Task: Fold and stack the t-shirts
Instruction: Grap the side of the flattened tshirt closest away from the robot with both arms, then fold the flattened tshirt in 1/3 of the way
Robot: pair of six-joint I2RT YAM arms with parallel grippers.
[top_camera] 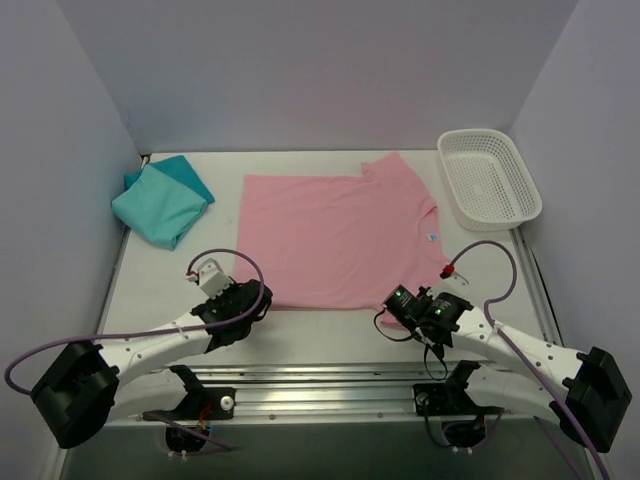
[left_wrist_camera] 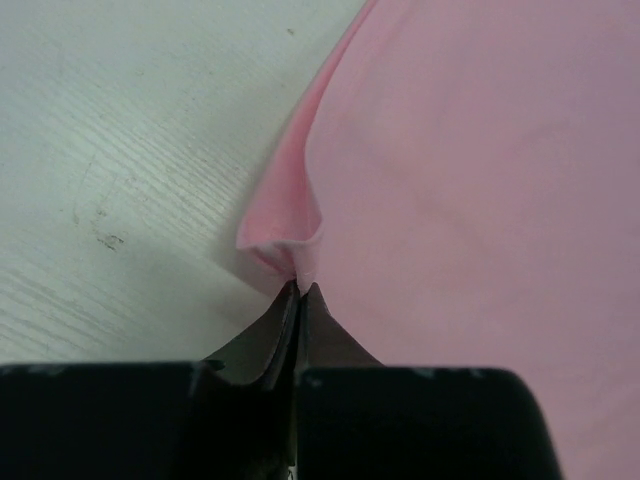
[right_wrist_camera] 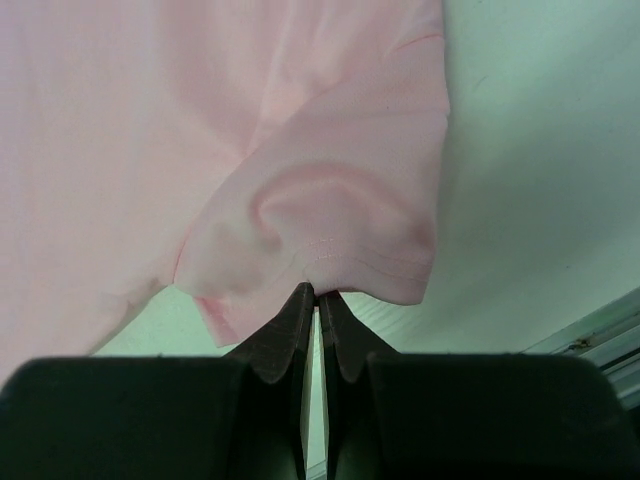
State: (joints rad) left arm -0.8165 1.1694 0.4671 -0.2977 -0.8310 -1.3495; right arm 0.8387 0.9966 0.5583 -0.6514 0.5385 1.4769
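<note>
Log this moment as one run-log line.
pink t-shirt: spread flat | left gripper: jaws shut on its near-left corner | right gripper: jaws shut on its near-right edge | teal t-shirt: far left, apart

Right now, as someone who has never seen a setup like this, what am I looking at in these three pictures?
The machine is two robot arms, a left arm and a right arm, bolted at the near edge of a table. The wide picture comes from a fixed camera above and behind them. The two close-ups come from a camera on each wrist, looking out along its own black fingers.

On the table lie a pink t-shirt spread flat, a loosely folded teal t-shirt at the far left, and a white mesh basket at the far right.

The left gripper is shut on the pink shirt's near left corner. The right gripper is shut on its near right corner.
</note>
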